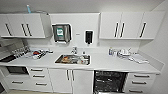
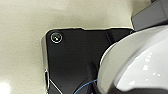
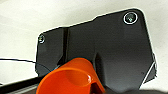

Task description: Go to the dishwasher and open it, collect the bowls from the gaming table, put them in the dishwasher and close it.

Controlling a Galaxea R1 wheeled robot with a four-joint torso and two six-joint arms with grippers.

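Head view: dishwasher (image 1: 109, 81) stands open under the desk (image 1: 105, 62), right of the sink (image 1: 73, 59). Left wrist view shows a white bowl (image 2: 140, 65); right wrist view an orange bowl (image 3: 71, 77). Tool state: cannot tell. Risk: either bowl slips during approach, or strikes the rack.

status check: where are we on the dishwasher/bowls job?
Done: the dishwasher stands open under the counter, its dark racks showing. In hand: a white bowl sits large in the left wrist view and an orange bowl in the right wrist view, so bowls look collected, though I can't see the fingers. Left: loading the bowls into the racks and closing the door.
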